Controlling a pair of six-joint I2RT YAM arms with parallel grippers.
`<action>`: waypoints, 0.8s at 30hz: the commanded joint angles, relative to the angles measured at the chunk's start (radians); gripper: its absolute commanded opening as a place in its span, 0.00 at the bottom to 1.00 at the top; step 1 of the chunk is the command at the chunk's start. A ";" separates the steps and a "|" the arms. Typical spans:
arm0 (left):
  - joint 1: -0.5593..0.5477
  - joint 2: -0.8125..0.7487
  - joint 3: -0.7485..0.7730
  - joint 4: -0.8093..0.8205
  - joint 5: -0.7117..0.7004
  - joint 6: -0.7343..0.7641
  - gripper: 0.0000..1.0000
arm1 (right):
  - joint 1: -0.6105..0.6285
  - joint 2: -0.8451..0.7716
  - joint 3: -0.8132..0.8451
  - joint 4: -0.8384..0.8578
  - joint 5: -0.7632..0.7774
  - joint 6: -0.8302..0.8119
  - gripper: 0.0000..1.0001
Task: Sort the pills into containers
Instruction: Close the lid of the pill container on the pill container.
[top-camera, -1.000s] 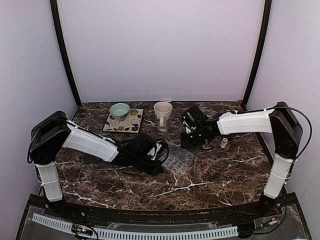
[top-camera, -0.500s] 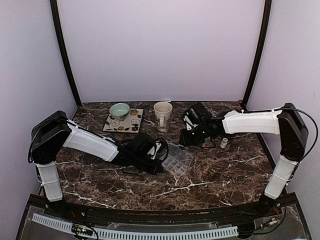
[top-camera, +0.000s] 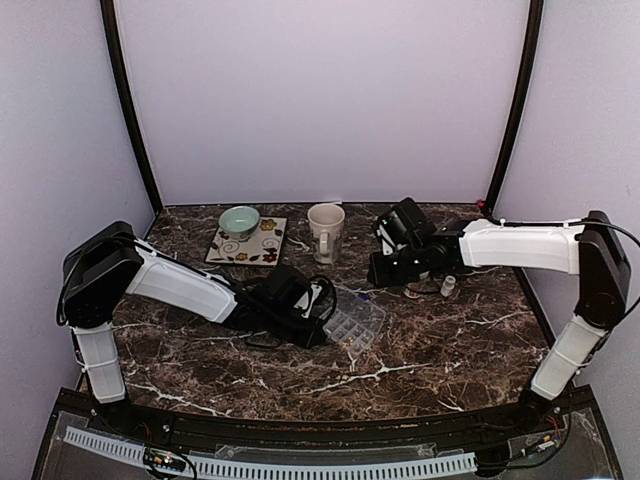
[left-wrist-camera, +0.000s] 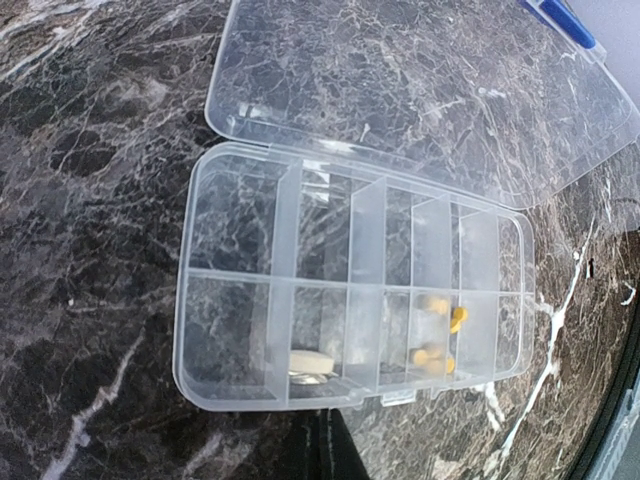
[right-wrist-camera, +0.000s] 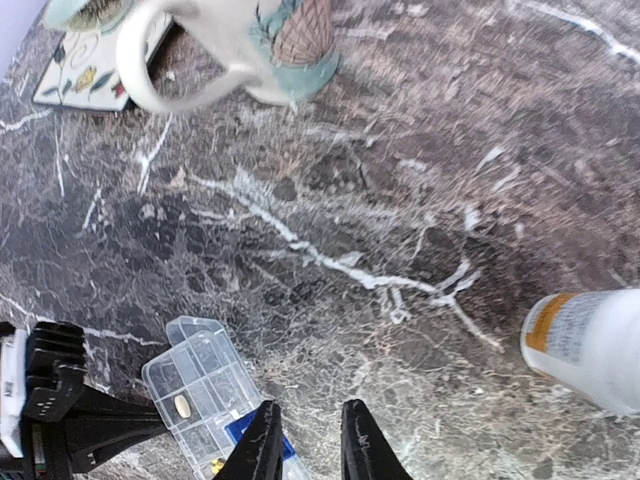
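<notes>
1. Right wrist view: the right gripper holds its two black fingers narrowly parted. Only the dark marble counter shows in the gap, so nothing looks grasped.
2. Just past those fingertips, near the counter's middle, lies the small clear plastic pill-organizer tray, its hinged lid folded flat open.
3. The left gripper is clenched shut at the tray's near rim. Whether it actually pinches that rim is hidden.
4. In the row nearest the left gripper, small yellow pills sit toward one end. A pale oval tablet lies in another compartment.
5. Risks, as I judge them:
   - The compartments are tiny, so a pill released off-centre could land with the wrong kind or bounce onto the counter.
   - The white plastic bottle with an orange label stands just beside the right wrist, and a sideways sweep could topple it.
   - The cream mug is near on the other side.
6. The right arm rises from the counter's near right corner, its forearm level, reaching leftward with the wrist low. The left arm lies low from the near left corner toward the tray.
</notes>
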 joint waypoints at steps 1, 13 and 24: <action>0.009 0.005 -0.022 -0.010 -0.012 -0.005 0.00 | 0.004 -0.064 -0.012 -0.030 0.072 -0.004 0.22; 0.009 0.002 -0.022 -0.013 -0.014 0.000 0.00 | 0.004 -0.075 -0.147 0.013 0.039 0.033 0.22; 0.011 0.000 -0.021 -0.014 -0.015 0.000 0.00 | 0.004 -0.022 -0.167 0.085 -0.105 0.034 0.22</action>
